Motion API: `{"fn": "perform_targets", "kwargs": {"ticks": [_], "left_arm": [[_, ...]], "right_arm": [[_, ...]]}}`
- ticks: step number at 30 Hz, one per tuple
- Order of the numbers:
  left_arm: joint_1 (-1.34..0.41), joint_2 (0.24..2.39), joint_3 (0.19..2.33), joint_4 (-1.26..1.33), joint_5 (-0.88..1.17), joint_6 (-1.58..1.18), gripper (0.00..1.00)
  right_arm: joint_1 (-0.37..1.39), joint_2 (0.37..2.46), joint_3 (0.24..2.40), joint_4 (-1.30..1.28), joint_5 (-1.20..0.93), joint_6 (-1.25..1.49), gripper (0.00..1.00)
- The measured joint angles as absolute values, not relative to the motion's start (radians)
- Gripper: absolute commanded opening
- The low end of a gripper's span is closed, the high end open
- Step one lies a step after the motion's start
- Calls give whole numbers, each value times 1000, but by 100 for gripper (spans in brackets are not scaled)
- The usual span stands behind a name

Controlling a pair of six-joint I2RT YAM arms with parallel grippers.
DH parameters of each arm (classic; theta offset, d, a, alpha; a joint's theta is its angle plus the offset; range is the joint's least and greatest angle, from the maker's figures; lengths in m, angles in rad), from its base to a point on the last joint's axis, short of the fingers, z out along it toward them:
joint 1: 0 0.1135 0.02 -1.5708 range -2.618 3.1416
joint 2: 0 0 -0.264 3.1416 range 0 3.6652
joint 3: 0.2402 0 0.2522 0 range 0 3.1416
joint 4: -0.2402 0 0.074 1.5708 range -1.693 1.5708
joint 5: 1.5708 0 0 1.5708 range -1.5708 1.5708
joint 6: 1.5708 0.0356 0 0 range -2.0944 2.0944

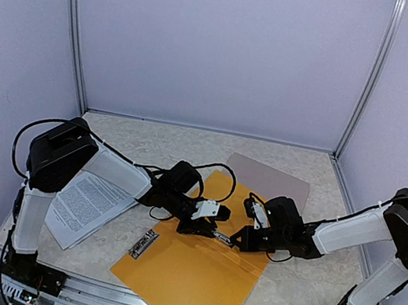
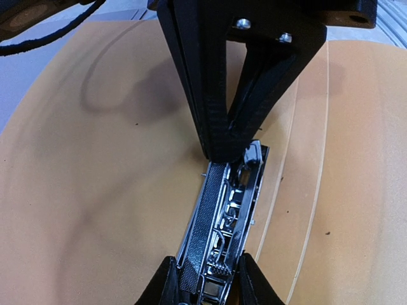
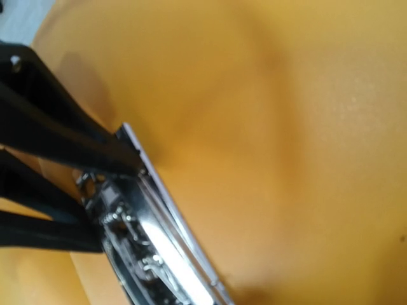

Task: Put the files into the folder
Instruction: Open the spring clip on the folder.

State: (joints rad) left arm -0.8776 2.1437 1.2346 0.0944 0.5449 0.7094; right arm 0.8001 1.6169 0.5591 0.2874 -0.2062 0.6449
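Reaching inward with both arms, elbows bent, forearms low over the desk (image 1: 288,282), wrists almost meeting at the middle. Clamping the left claw (image 1: 205,228) across a metal binder clamp (image 2: 224,216), one finger touching each side. Holding the right claw (image 1: 239,242) fully closed, tip down against the clamp's far end

In the top view we see soft, even light from above. The walls (image 1: 223,45) look pale purple and shadows are faint. The left wrist view is sharp, with a dark soft shadow on the orange folder (image 2: 95,190). The right wrist view is blurry, and the metal clip (image 3: 168,254) shines white.
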Motion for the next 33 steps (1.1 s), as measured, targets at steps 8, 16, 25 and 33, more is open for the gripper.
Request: {"fn": "perform_targets", "kwargs": {"ticks": [8, 16, 25, 33], "left_arm": [[-878, 2144, 1233, 97, 545, 722, 27], [-879, 2144, 1233, 98, 544, 724, 27], [-880, 2144, 1233, 98, 544, 723, 26], [-881, 2144, 1233, 99, 543, 723, 26]], "right_arm": [[804, 1616, 588, 237, -174, 618, 0], [810, 1576, 588, 167, -167, 623, 18], [814, 1493, 567, 147, -151, 657, 27], [820, 1500, 567, 177, -175, 680, 23]]}}
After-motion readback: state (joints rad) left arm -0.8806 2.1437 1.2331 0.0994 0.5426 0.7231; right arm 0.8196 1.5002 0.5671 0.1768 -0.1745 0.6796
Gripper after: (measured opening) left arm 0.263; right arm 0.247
